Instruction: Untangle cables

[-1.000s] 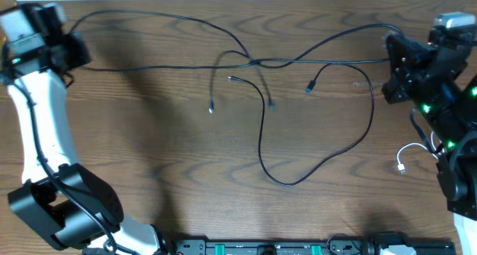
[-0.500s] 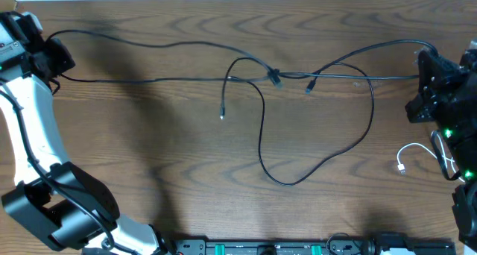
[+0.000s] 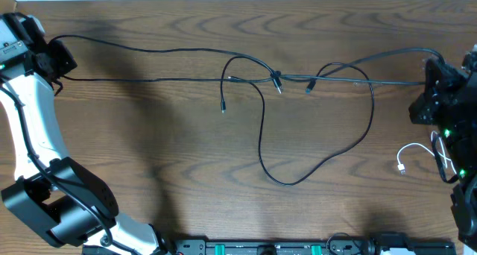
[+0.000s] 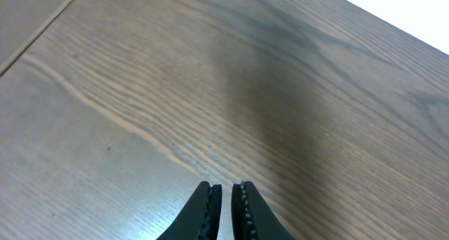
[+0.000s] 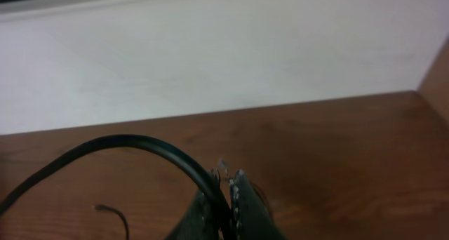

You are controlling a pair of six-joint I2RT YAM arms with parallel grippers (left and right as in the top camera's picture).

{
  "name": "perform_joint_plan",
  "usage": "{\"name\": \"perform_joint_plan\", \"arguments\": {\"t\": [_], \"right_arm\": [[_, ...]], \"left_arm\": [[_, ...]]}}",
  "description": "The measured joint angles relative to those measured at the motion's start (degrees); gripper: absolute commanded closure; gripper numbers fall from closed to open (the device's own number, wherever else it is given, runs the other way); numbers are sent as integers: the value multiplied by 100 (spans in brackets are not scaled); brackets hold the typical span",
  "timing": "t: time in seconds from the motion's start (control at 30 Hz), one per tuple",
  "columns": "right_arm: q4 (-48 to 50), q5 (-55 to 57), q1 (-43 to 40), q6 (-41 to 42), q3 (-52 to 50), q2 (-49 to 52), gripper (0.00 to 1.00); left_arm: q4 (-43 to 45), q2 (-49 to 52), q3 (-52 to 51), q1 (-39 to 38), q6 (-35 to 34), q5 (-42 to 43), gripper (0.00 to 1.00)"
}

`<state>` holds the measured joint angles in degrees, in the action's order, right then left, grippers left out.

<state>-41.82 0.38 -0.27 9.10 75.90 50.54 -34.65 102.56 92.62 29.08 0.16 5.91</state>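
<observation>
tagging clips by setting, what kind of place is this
Probably a robotics lab or test bench: two black-and-white robot arms flank a wooden table, with thin black cables strung across it.

No words, numbers or signs can be read in any view. Nothing is seen written on the cables (image 3: 261, 136) or on the table (image 3: 149, 173).
</observation>
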Motion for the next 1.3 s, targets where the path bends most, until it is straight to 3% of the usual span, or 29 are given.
{"name": "perform_joint_plan", "arguments": {"t": [0.27,0.4,0.57,1.07,1.3], "right_arm": [[-297,345,13,249,0,-205,95],[-319,667,-24,243,0,-144,55],[-319,605,-57,157,0,31,25],[-396,-1228,-31,-98,0,1460,14],[-374,-1729,581,-341,0,2168,12]], "left_arm": [[-179,0,0,-103,-619,-525,83],[-216,2,0,-76,-804,-566,75],[-197,4,0,-116,-844,-562,75],[-195,4,0,-1775,-828,-470,74],[-195,4,0,-2721,-778,-455,68]]}}
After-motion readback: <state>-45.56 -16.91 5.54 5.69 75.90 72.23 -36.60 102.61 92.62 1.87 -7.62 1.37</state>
